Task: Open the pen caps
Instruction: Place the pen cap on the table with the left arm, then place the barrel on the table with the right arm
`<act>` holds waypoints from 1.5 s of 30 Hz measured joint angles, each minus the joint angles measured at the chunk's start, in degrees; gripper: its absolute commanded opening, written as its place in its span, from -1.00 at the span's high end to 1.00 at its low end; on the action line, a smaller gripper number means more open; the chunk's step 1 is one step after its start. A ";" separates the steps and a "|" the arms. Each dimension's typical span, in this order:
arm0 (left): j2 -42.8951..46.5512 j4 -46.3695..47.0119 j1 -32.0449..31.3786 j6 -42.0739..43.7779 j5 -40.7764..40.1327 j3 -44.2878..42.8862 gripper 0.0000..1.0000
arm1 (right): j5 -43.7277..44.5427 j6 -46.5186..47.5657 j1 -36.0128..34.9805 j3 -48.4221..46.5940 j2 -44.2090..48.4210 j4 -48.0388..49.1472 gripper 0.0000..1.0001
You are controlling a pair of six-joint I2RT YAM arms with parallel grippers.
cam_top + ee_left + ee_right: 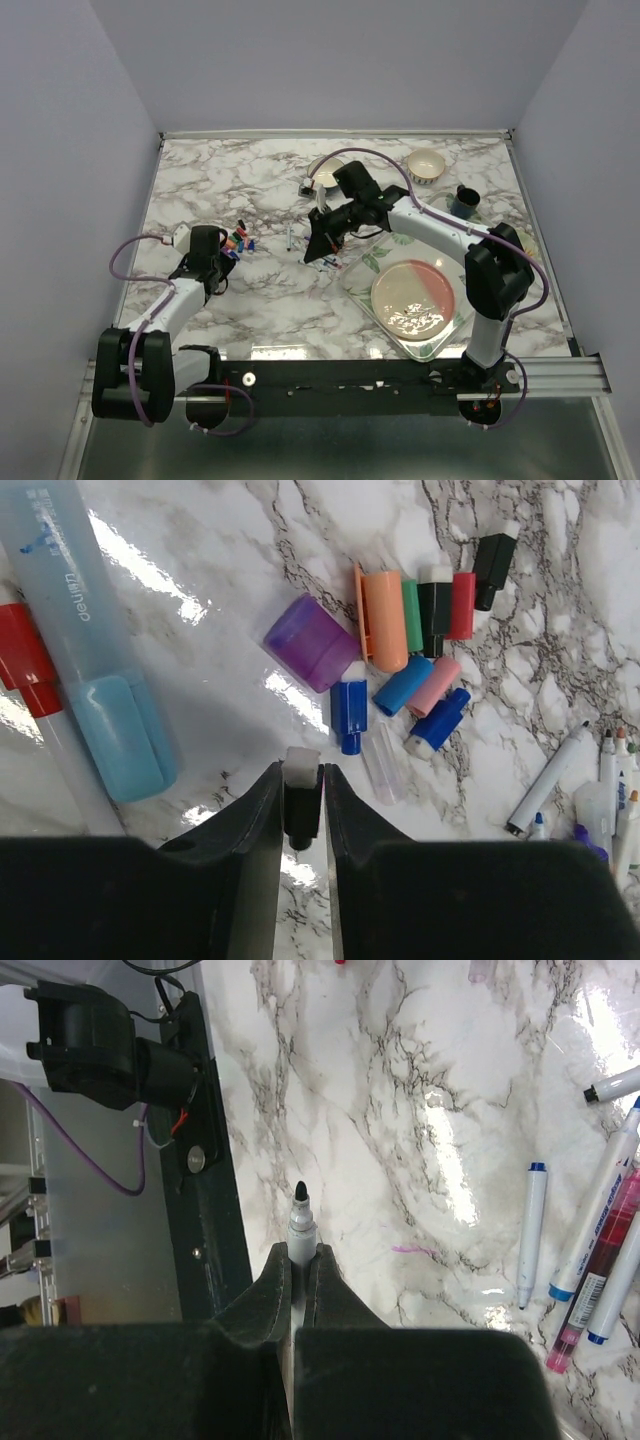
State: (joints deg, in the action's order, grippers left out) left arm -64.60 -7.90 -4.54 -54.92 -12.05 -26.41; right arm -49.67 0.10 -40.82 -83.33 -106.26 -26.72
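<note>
Currently gripping a black cap (302,810) in the left jaws: narrow, pressed to both its sides by the look of the wrist view, white end forward. Clamping an uncapped pen (302,1222) in the right jaws, shut tight, with the bare black tip poking out over the tabletop (400,1110). Cap and pen therefore parted, and well apart in the overhead view.

Just ahead of the left jaws: loose caps (437,600) in a cluster (blue, pink, orange, green, red, purple). Further left: a red cap (22,655), seemingly on its white barrel, beside a pale blue marker (100,660). Probably not yet opened.

Judged step: releasing the black cap next to the cluster.

To do well:
- Lower close to the tabletop before opening, to limit rolling.
- Open wide, then draw straight back without sweeping the neighbours.
- Keep the bare tip off the marble; note the pink streak (415,1250).
- Lay the pen beside the other pens (534,1235).
</note>
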 measured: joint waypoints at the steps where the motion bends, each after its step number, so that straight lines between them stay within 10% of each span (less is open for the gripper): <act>1: -0.74 0.09 0.15 -0.04 -0.04 0.00 0.33 | 0.02 0.02 0.02 -0.02 0.00 0.00 0.99; 16: -6.95 1.33 2.36 0.00 -0.17 -3.17 -0.10 | 2.62 1.92 0.28 -1.05 -0.22 -1.46 0.96; 26: 9.01 -3.04 2.75 4.46 0.13 -4.79 -0.71 | 17.55 9.07 0.33 -7.04 -6.67 -5.35 0.86; 45: 19.85 -15.19 2.93 -1.11 1.22 -0.83 -0.75 | 32.13 15.34 0.11 -11.32 -14.21 -9.49 0.48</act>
State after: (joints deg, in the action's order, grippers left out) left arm -44.75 -23.09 -1.61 -56.03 -10.83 -27.24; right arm -17.54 15.44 -40.71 -94.65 -120.46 -36.21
